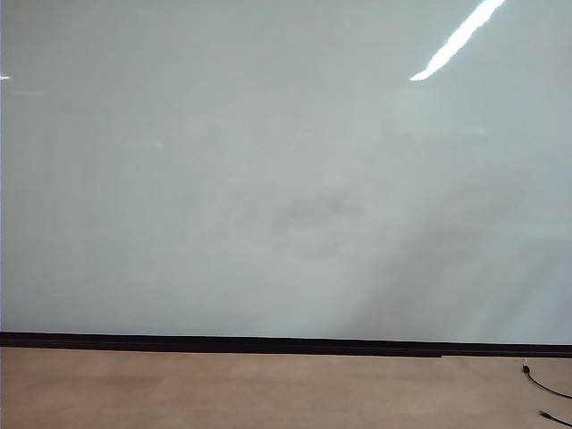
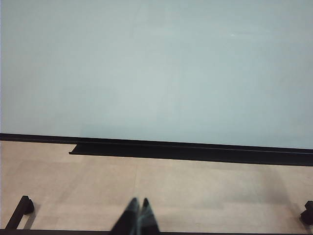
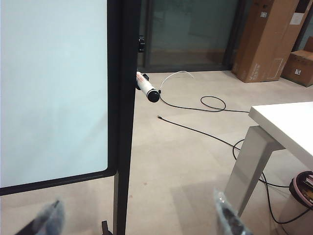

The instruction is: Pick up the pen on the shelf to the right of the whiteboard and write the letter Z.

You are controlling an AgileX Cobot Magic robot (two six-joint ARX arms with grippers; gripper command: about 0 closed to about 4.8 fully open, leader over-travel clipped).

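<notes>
Pen (image 3: 147, 86) juts out from the black frame (image 3: 123, 98) at the right edge of the whiteboard (image 3: 54, 88), white-barrelled with a dark cap facing the right wrist camera. It sits ahead of the right gripper (image 3: 137, 218) and well apart from it. That gripper's two fingertips (image 3: 49, 219) stand wide apart, with nothing between them. Behind the pen, black cables (image 3: 205, 129) trail over the tan floor (image 3: 186, 161), and a white table (image 3: 288, 127) stands to one side of the gripper. The left gripper (image 2: 138, 218) hangs low over the floor, its tips pressed together and gripping nothing, pointing at the black strip (image 2: 195, 152) under the board. From the exterior view the board's surface looks unmarked (only faint grey smudges and a bright light reflection), and neither arm shows there.
</notes>
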